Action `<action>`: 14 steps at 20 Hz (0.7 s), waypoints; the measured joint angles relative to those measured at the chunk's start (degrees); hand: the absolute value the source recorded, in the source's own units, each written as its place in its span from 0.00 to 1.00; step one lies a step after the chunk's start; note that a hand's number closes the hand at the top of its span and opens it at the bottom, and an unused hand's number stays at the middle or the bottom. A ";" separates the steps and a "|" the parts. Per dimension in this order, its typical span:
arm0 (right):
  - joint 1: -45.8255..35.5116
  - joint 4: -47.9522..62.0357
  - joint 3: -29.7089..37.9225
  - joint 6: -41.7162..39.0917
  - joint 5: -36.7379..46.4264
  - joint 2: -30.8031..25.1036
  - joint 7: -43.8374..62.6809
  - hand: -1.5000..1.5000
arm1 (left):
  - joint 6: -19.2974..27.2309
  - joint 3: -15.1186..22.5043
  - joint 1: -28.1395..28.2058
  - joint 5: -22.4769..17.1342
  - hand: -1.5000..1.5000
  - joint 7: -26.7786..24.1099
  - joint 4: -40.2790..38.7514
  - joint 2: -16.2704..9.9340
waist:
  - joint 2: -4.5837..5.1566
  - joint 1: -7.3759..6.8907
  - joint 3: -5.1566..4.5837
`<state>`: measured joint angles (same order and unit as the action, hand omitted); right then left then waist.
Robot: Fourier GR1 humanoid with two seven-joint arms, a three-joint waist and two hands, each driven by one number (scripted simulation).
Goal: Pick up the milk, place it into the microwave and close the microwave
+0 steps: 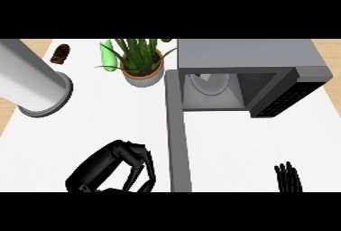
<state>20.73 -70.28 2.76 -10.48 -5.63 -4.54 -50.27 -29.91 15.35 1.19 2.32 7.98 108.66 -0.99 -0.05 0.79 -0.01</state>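
The microwave (253,67) stands at the counter's (233,149) far right with its door (177,135) swung open toward the near edge, and the milk (210,82) sits inside its cavity on the plate (220,90). The left hand (113,169) hangs near the near edge beside the door, fingers curled on nothing. The right hand (288,177) rests open, fingers straight, at the near right edge.

No text, label, brand or number can be read; the microwave (266,67) keypad shows only blurred marks.
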 measured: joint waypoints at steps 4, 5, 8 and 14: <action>2.48 -2.22 0.59 -1.93 -1.15 -1.36 -0.72 0.00 | 2.23 5.54 -3.52 3.12 1.00 -1.14 -5.76 0.36 | 0.03 0.01 0.00; 3.45 -3.38 0.69 -2.41 -1.53 -1.75 -0.62 0.00 | 2.47 6.11 -4.16 4.37 1.00 -2.76 -7.62 0.49 | 0.04 -0.04 0.00; 6.40 -7.86 0.13 -3.08 -2.07 -2.15 0.02 0.00 | 6.91 11.35 -7.44 7.68 1.00 -5.37 -12.38 0.70 | 0.03 0.18 -0.03; 9.22 -13.77 -0.99 -5.15 -3.68 -3.62 0.52 0.00 | 20.42 24.42 -14.85 6.82 1.00 -5.44 -22.60 0.77 | 0.13 1.05 -0.06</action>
<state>29.95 -84.05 1.76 -15.63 -9.31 -8.16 -49.75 -9.49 39.77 -13.66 9.13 2.54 86.07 -0.22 0.08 1.85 -0.07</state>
